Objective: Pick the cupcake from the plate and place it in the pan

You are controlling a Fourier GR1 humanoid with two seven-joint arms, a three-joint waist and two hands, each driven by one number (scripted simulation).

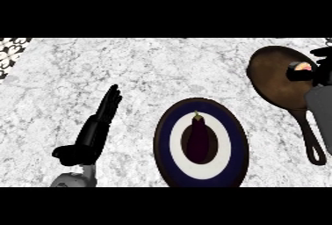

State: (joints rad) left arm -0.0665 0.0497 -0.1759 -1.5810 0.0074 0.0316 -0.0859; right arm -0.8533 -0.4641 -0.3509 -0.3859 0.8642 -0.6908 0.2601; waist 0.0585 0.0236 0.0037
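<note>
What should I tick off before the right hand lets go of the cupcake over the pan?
1. Cupcake off the plate: ok; only an eggplant lies on the plate.
2. Cupcake above the pan: ok, it shows over the pan's right part.
3. Right hand closed round the cupcake: ok, dark fingers wrap it at the view's right edge.
4. Cupcake touching the pan's bottom: cannot tell from this steep view.
5. Left hand out of the way: ok, open and resting at the left, far from the pan.
6. Pan's handle unobstructed: ok.
</note>
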